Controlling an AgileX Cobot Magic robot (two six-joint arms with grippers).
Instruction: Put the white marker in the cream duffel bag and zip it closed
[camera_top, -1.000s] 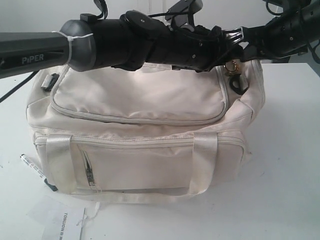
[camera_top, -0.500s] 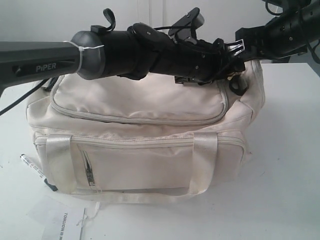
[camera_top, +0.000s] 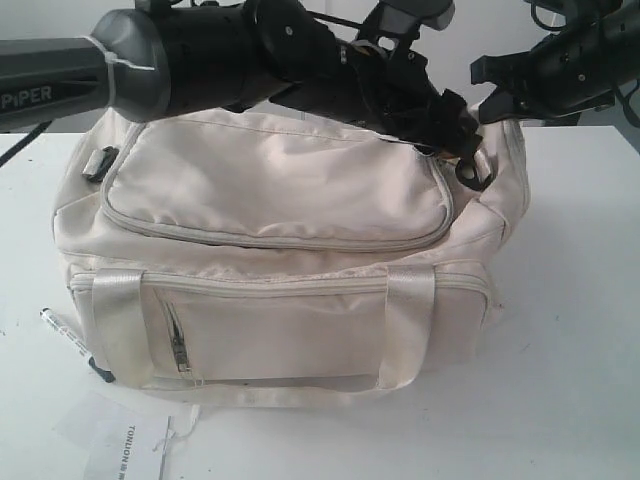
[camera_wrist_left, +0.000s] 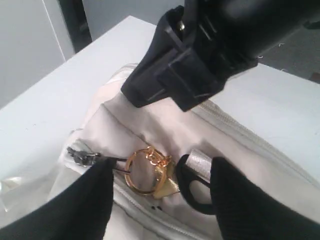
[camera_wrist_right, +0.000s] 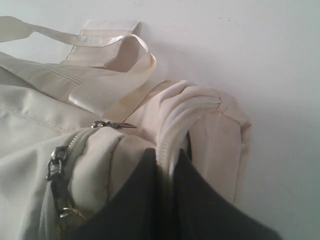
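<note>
The cream duffel bag (camera_top: 280, 250) sits in the middle of the table, its top flap lying flat. The white marker (camera_top: 62, 327) lies on the table outside the bag, by its lower left corner. My left gripper (camera_top: 455, 135) reaches across to the bag's far right corner. It is open (camera_wrist_left: 160, 197), its fingers either side of a gold ring (camera_wrist_left: 147, 170) tied to a grey zipper slider (camera_wrist_left: 79, 154). My right gripper (camera_top: 485, 105) is shut (camera_wrist_right: 170, 160) on the piped edge (camera_wrist_right: 182, 115) at that end of the bag.
A white paper tag (camera_top: 125, 440) lies at the front left. A black loop with a silver clasp (camera_wrist_left: 197, 172) hangs beside the gold ring. The two grippers are very close together over the bag's right corner. The bag's webbing handle (camera_wrist_right: 107, 50) lies on the table.
My left arm has turned its gripper above the right corner. The right gripper has kept its pinch on the bag's edge.
</note>
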